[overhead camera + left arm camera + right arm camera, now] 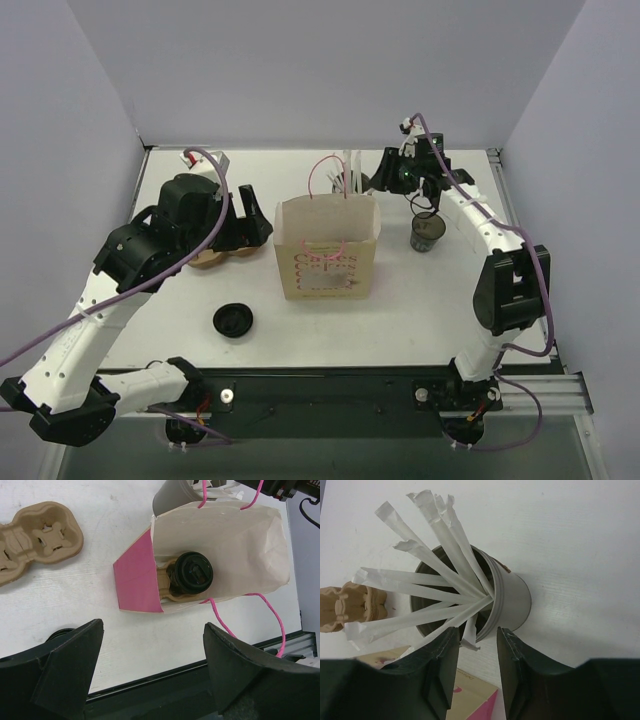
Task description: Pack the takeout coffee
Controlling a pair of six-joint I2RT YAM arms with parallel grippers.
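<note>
Standing wide apart, the fingers of the left gripper [152, 630] hold nothing and touch nothing. They hang over the table [400, 310], by the open top of the paper bag [240, 540].

The right gripper [477, 640] has only a thin gap between its fingers. The end of one white straw [470, 632] pokes into that gap. The fingers are not pressing on it. They sit just beside the grey straw holder [512, 600].

The takeout coffee [427, 232] stands on the table, right of the bag and near the right arm. Nothing holds it.

There are two cups: that one, and a lidded cup [194, 573] down in the bag. There are two brown cup trays: one in the bag [167, 587] under the lidded cup, and one loose tray [40, 535] on the table. There is one bag, one straw holder with about eight or nine straws, and one loose black lid [233, 320].
</note>
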